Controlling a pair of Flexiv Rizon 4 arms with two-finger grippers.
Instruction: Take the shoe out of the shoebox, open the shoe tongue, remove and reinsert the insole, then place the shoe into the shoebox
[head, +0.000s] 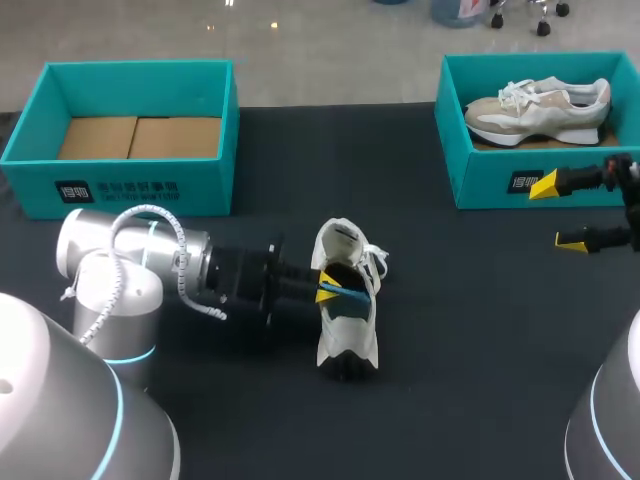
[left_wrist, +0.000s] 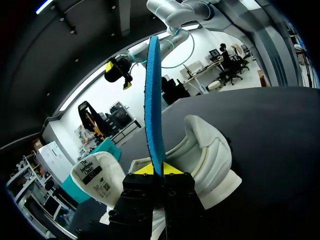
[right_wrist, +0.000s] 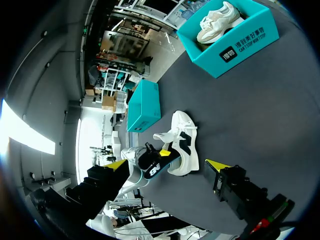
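A white shoe with black panels lies on the dark table, toe away from me and tongue folded back. My left gripper sits at the shoe's opening, shut on a thin blue insole. In the left wrist view the insole stands edge-on between the yellow tips of my left gripper, rising out of the shoe. My right gripper hangs open and empty in front of the right shoebox. The right wrist view shows the shoe ahead of the open right gripper.
The right teal shoebox holds a second beige and white shoe. An empty teal shoebox with a cardboard floor stands at the back left. Both shoeboxes show in the right wrist view.
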